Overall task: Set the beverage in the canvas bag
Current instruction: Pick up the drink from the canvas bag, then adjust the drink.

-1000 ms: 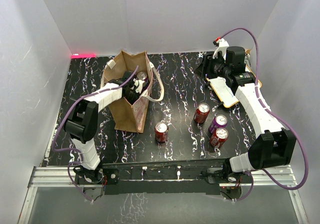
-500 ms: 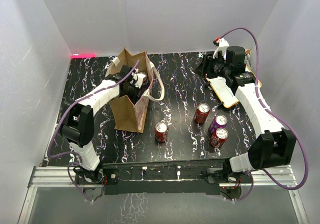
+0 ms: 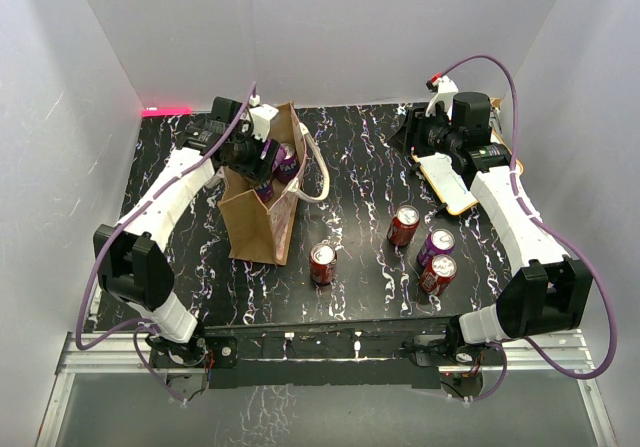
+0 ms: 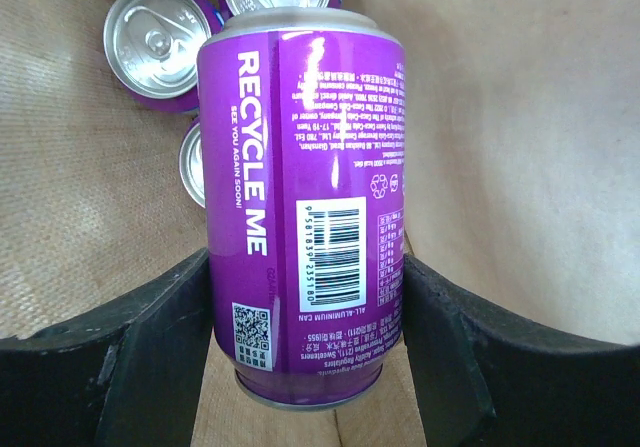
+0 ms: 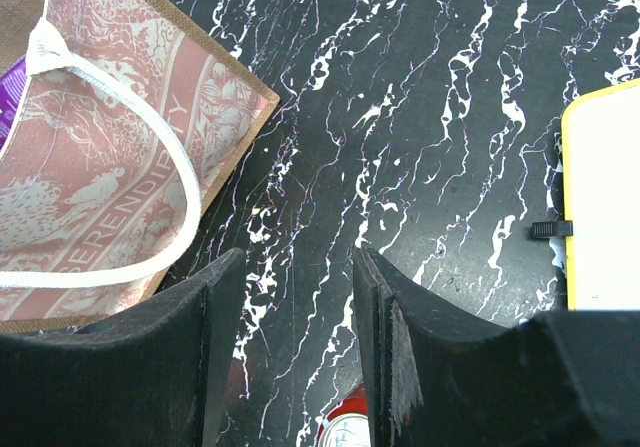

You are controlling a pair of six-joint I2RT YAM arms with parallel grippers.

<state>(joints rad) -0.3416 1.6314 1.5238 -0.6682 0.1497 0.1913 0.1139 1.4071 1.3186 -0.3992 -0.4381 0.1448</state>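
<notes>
A purple can (image 4: 305, 217), "RECYCLE ME" printed down its side, sits clamped lengthwise in the left end effector (image 4: 305, 267) within the mouth of the canvas bag (image 3: 262, 222), above three silver-topped cans (image 4: 160, 37). Lowering it further before release would likely spare a hard drop. The right end effector (image 5: 295, 257) gapes empty above the surface (image 5: 420, 117).

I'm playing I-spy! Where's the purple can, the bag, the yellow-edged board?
purple can (image 4: 305, 197), left wrist view, its label.
canvas bag (image 5: 95, 167), right wrist view, its printed side.
yellow-edged board (image 5: 610, 167), right wrist view, its white face.
</notes>
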